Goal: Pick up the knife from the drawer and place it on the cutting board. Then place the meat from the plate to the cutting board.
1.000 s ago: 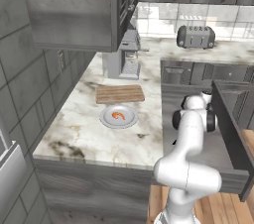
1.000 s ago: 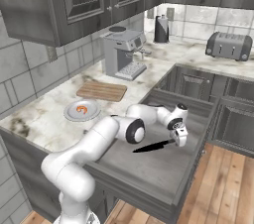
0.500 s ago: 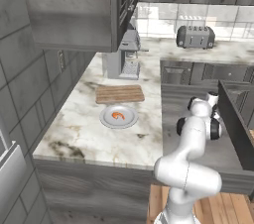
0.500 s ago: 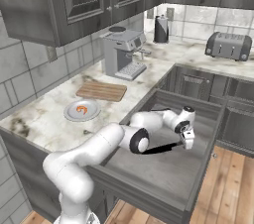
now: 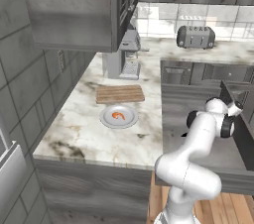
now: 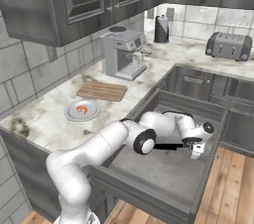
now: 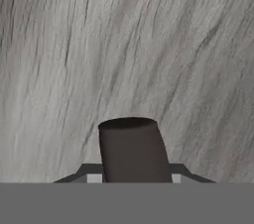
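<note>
Lower right of the right base view: gripper point(image 6: 197, 149) down inside the open drawer point(image 6: 163, 168), at the right-hand end of the knife point(image 6: 167, 146), a slim black strip lying flat on the grey drawer floor. In the hand view, dark knife handle point(image 7: 133, 151) standing up at bottom centre between the finger tips point(image 7: 82, 171), a tip close against each side; fingers drawn in around the handle, though actual contact not clear enough to call. Left of centre in both base views: wooden cutting board point(image 6: 102, 90) flat on the marble counter point(image 6: 44, 114), bare on top. Just below it, apart from it, round plate point(image 6: 82, 110) with the small orange-red meat point(image 6: 83, 110) in its middle. Upper centre: coffee machine point(image 6: 122, 53) behind the board; toaster point(image 6: 228, 45) at upper right.
</note>
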